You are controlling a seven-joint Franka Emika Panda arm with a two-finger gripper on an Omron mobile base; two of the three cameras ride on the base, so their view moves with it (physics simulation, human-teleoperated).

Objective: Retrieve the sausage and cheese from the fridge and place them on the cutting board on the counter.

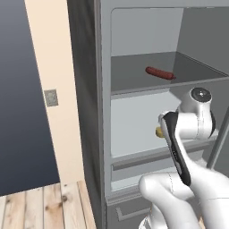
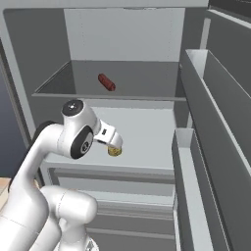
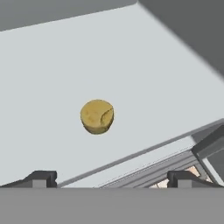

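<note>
Inside the open fridge [image 2: 29, 73], the sausage [image 2: 106, 82] lies on the upper shelf [image 2: 147, 81], left of centre in the right base view. Below it the cheese [image 3: 97, 116], a small round yellow piece, sits on the pale lower shelf [image 3: 52, 78]. The gripper [image 3: 111, 179] hangs above it with fingertips [image 3: 41, 178] spread wide, holding nothing.

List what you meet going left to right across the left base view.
Dark wall → wall switch plate → fridge side wall → sausage on the upper shelf → fridge door edge.
</note>
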